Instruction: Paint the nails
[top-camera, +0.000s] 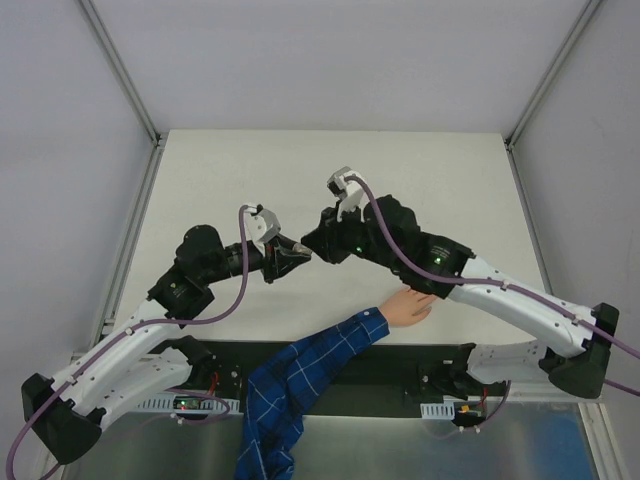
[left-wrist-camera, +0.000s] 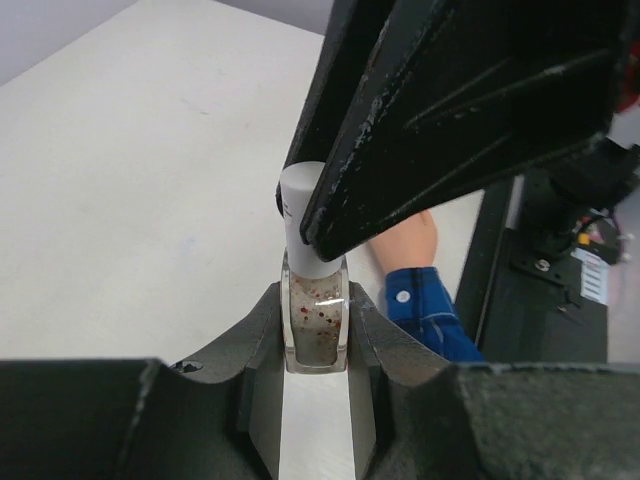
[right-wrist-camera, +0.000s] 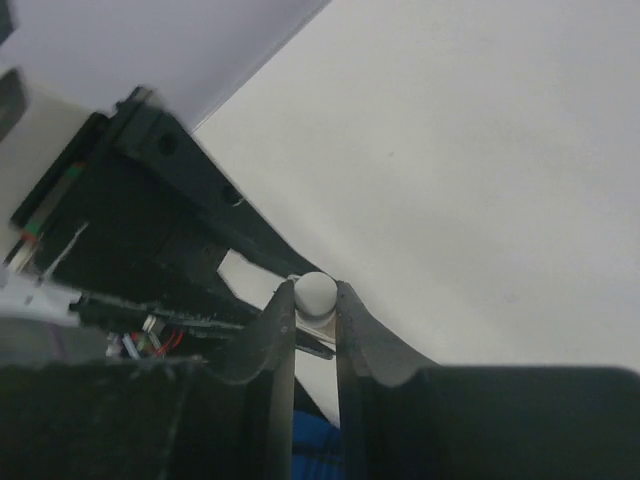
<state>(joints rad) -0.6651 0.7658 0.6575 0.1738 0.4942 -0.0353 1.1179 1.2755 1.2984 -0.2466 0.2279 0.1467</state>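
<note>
Both arms bend in and meet over the middle of the white counter (top-camera: 420, 170). The left fingers (left-wrist-camera: 315, 335) pinch a small speckled bottle (left-wrist-camera: 316, 322). The right fingers (right-wrist-camera: 316, 312) squeeze its white cap (right-wrist-camera: 315, 292). The pale hand (top-camera: 410, 306) rests near the right arm; its nails are too small to see.

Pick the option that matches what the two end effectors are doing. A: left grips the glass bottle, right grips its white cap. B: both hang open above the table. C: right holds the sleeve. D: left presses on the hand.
A: the left end effector clamps the glass bottle, and the right end effector pinches its white cap.
</note>
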